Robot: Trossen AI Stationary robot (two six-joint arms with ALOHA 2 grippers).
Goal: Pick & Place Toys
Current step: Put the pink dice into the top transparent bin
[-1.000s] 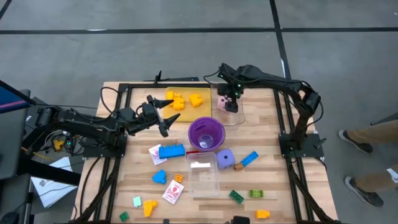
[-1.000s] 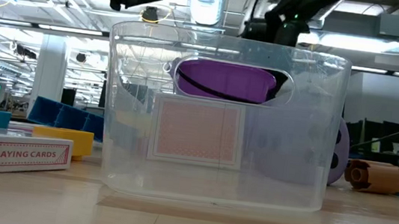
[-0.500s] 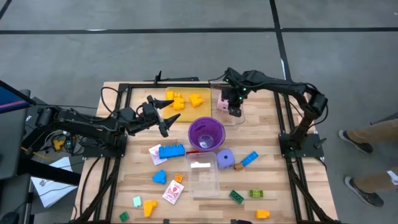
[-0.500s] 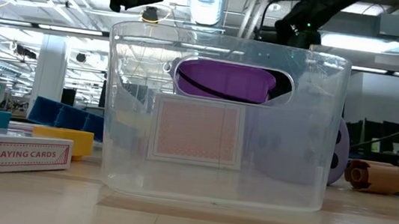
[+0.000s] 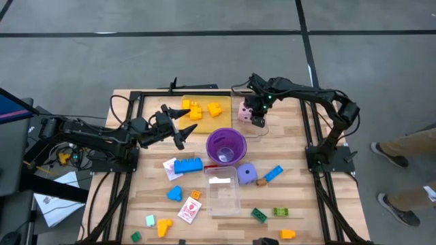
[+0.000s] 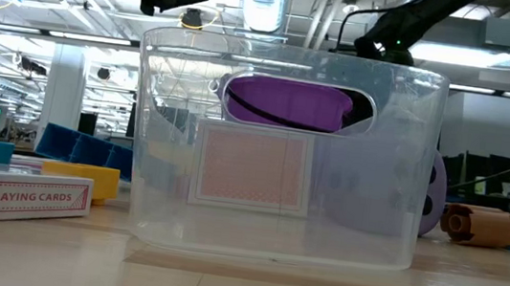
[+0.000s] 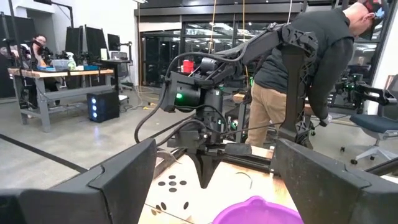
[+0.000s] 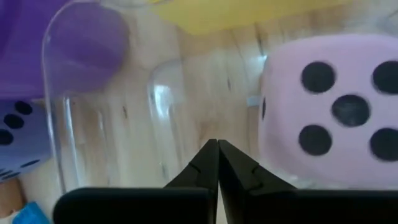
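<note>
Wooden table [image 5: 293, 197]; scattered bricks [image 5: 188, 165], trays [image 5: 223, 192], cup [image 5: 225, 145].

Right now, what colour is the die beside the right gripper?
Pink die with black dots, clearest in the right wrist view.

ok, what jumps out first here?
The right gripper, shut, hangs over the clear tray at the far side, right beside the pink die in it. The purple cup sits mid-table, with bricks, cards and a purple die scattered on the near half. The left gripper hovers open beside the yellow tray.
</note>
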